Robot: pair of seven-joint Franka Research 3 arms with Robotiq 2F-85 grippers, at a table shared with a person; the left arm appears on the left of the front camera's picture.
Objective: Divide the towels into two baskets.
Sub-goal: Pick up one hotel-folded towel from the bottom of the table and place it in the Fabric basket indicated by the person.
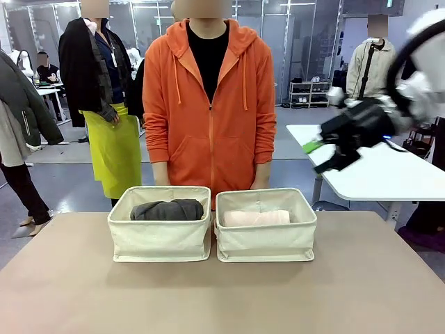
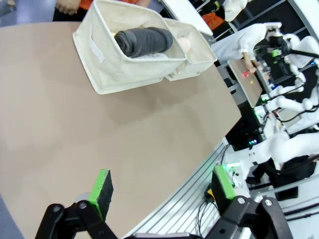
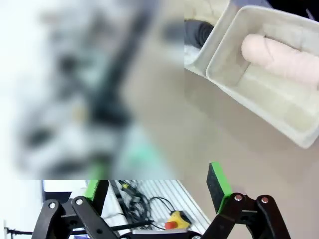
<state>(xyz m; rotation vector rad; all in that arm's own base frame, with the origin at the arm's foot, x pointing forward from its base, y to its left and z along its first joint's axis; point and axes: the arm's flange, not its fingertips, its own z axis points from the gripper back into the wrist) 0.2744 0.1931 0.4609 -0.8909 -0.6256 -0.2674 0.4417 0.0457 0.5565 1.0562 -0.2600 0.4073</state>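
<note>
A dark grey towel roll (image 1: 167, 209) lies in the left basket (image 1: 159, 239), a pale pink towel roll (image 1: 256, 218) in the right basket (image 1: 266, 240), side by side on the tan surface (image 1: 222, 296). Both tools are spread and empty: right tool (image 1: 314, 146) raised, left tool (image 2: 162, 191) low. A careless reach could snag a soft rim and drag a basket.

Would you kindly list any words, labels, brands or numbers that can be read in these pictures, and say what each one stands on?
None can be read.
The two baskets: plain cream canvas, no print.
The dark grey towel and the pale pink towel: no labels showing.
The person's orange hoodie: no logo.
Background shelves: too small and blurred to read.
</note>
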